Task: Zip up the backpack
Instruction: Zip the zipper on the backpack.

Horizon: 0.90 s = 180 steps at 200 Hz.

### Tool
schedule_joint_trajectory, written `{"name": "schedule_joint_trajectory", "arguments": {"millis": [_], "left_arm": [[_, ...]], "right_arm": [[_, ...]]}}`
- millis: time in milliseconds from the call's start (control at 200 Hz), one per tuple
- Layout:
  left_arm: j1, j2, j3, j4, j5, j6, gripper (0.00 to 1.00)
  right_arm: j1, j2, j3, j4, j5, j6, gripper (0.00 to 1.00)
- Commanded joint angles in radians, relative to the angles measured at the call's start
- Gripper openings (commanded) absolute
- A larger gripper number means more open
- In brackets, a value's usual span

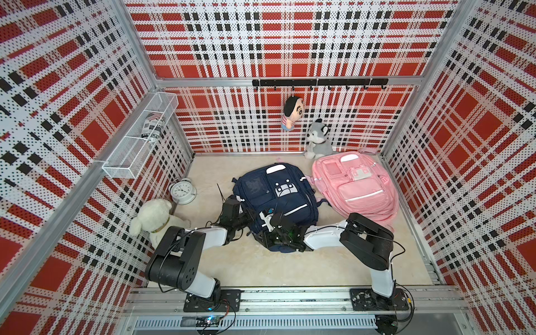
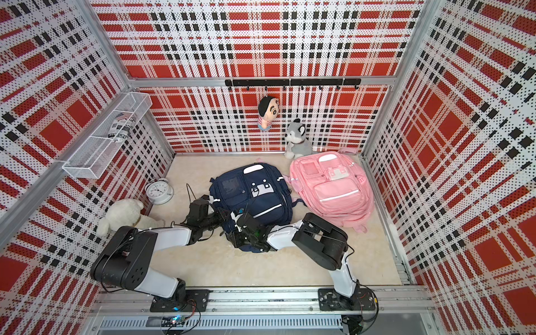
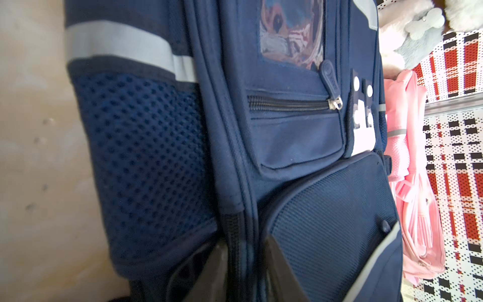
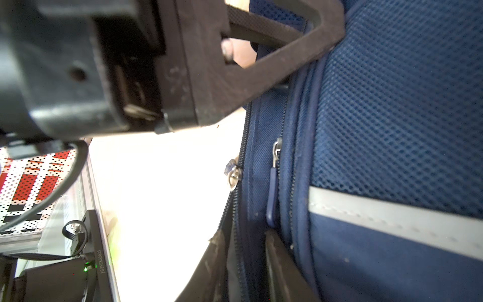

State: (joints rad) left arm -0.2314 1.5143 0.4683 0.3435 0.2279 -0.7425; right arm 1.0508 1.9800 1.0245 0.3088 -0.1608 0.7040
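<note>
My left gripper (image 3: 245, 251) and right gripper (image 4: 245, 243) are each at the navy backpack's zip seam, jaws part open. The slider (image 4: 233, 174) appears mid-track, so zipping is unfinished.

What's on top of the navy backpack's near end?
The left end effector and right end effector are over the zipper seam of the navy backpack; in both top views they hide that seam.

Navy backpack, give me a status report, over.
Left gripper and right gripper part open at navy backpack seam. Zipper slider free, track partly open. Pink backpack alongside, nothing blocking.
</note>
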Motion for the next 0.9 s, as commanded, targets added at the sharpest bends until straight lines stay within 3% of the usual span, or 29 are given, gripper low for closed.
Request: {"name": "schedule_joint_trajectory", "arguments": {"millis": [0, 195, 481, 897], "left_arm": [[0.001, 0.0, -0.027, -0.176, -0.097, 0.026, 0.28], [0.007, -0.034, -0.011, -0.207, -0.11, 0.031, 0.27], [0.068, -0.186, 0.023, -0.282, -0.126, 0.053, 0.27], [0.075, -0.122, 0.055, -0.192, -0.075, 0.055, 0.27]], "right_arm": [[0.006, 0.019, -0.026, -0.105, -0.006, 0.008, 0.31], [0.006, 0.015, -0.027, -0.105, -0.003, 0.005, 0.31], [0.005, 0.014, -0.029, -0.096, -0.009, 0.001, 0.31], [0.006, 0.011, -0.033, -0.091, -0.011, 0.002, 0.31]]}}
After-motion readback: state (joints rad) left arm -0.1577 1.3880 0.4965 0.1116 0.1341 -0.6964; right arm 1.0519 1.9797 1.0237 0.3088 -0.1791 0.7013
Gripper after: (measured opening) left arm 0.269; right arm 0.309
